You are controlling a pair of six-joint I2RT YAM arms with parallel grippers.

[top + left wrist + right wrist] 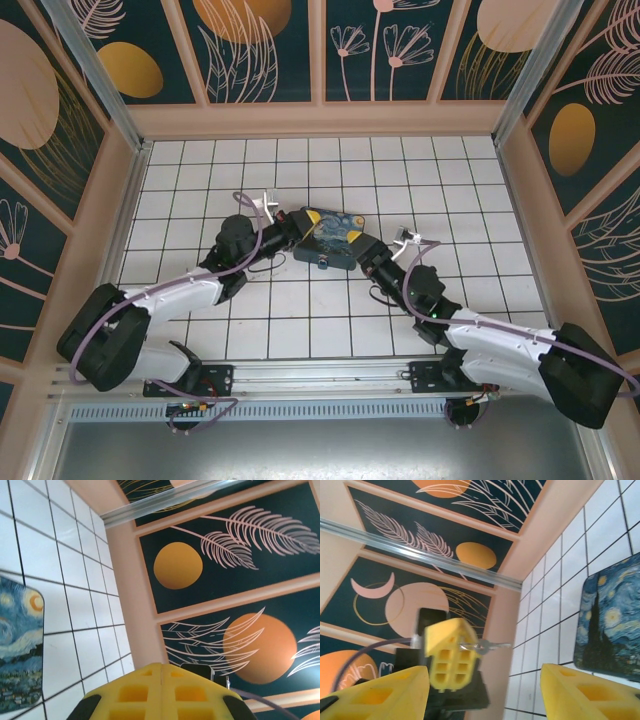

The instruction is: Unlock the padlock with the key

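- Key [487, 646]: pinched in the left claw [447, 652]. From the right wrist, its thin grey blade sticks out sideways past the yellow fingertips, toward the side where the box [610, 625] lies. The key is clear of the box.
- Left claw: pressed together on the key. From its own wrist the two yellow pads [130, 692] meet with no gap between them.
- Right claw [482, 677]: spread wide, with nothing between its yellow fingers [375, 695]. The left claw and key sit beyond it, framed in the gap and not touching it.
- Padlock [323, 263]: a tiny bluish-silver item at the near edge of the box, between the two claws. It is too small to tell whether its shackle is open or closed.
- Left arm: reaches in from its base at the near left, bent at the elbow, with its wrist at the left end of the box.
- Right arm: reaches in from the near right, also bent, with its wrist at the right end of the box. The two claws face each other.
- Surroundings: the box, printed with a swirling blue-and-yellow night sky, lies flat on the white tiled floor [480, 200], near the middle.
- Purple cables [262, 232] loop along both arms.
- Dark wall panels [260, 40] with orange discs and pale leaves close in the space.
- In the way: nothing; the box body lies well below the two claws.
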